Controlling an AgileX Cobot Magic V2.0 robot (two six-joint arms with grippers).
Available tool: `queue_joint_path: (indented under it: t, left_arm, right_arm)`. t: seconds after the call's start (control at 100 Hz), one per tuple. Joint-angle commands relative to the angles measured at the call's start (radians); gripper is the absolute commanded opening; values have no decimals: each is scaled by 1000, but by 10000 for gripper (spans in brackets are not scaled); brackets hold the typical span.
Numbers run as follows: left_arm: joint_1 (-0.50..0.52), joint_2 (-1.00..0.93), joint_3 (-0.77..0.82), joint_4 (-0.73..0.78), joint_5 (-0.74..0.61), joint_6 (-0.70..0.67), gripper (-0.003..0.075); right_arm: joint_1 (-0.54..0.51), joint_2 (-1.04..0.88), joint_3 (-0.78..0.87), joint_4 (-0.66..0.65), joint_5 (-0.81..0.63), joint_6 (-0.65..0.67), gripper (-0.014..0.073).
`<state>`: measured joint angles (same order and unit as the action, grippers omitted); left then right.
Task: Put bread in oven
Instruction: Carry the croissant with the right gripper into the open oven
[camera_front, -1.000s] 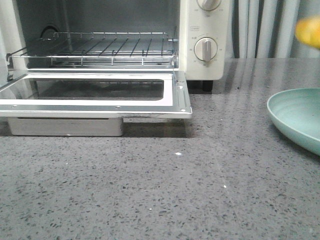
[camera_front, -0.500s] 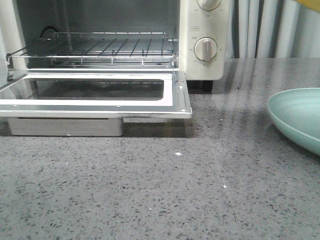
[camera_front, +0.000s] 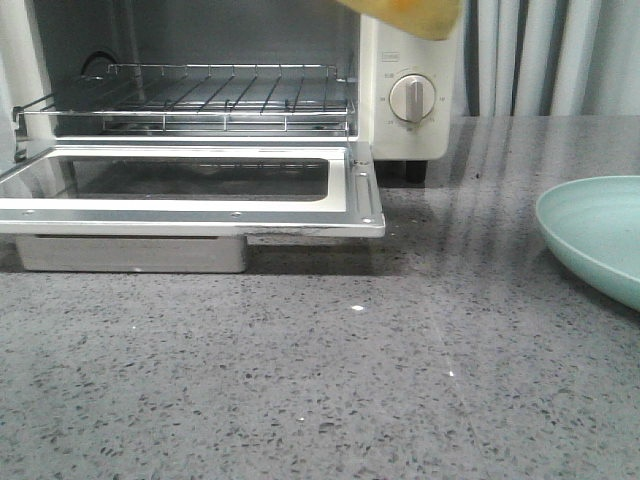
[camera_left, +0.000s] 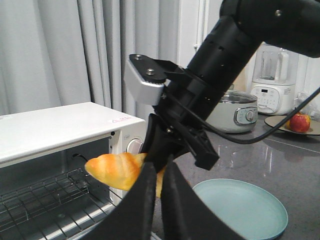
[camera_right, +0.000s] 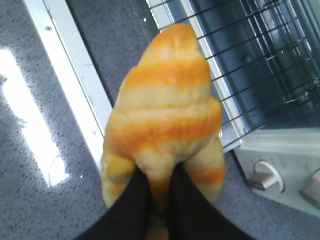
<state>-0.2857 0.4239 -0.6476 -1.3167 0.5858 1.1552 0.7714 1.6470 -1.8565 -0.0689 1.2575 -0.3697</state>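
The cream-white oven (camera_front: 404, 132) stands at the back left with its glass door (camera_front: 200, 216) folded down flat and its wire rack (camera_front: 200, 96) bare. My right gripper (camera_right: 159, 179) is shut on the golden bread (camera_right: 165, 110), pinching its middle. It holds the bread in the air over the door's right edge, in front of the knob panel. In the front view only the bread's underside (camera_front: 405, 15) shows at the top edge. The left wrist view shows the bread (camera_left: 112, 170) beside the oven (camera_left: 50, 125). My left gripper (camera_left: 160, 167) is shut, empty and raised.
A mint-green plate (camera_front: 590, 225) lies empty at the right, also seen in the left wrist view (camera_left: 240, 210). A rice cooker (camera_left: 235, 111), a blender (camera_left: 267, 75) and an apple (camera_left: 300, 121) stand far off. Grey curtains hang behind.
The bread has travelled left along the top of the front view, from the far right edge to in front of the oven's knob panel. The oven and the plate have not moved.
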Motion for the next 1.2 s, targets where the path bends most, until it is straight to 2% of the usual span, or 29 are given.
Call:
queue_joint_path:
  t: [0.0, 0.4, 0.56, 1.19]
  left_arm:
    - [-4, 9, -33, -49, -18, -9, -20]
    - [-4, 9, -33, -51, -18, -9, -20]
    - [-4, 9, -33, -53, -14, -9, -20]
    - [-4, 9, -33, -53, -14, -9, -20]
  right_arm:
    - [1, 6, -84, -17, 42, -21, -73]
    - [1, 206, -248, -104, 23, -43, -73]
    - [1, 251, -297, -122, -25, -43, -73]
    - [1, 329, -319, -177, -203, -41, -73]
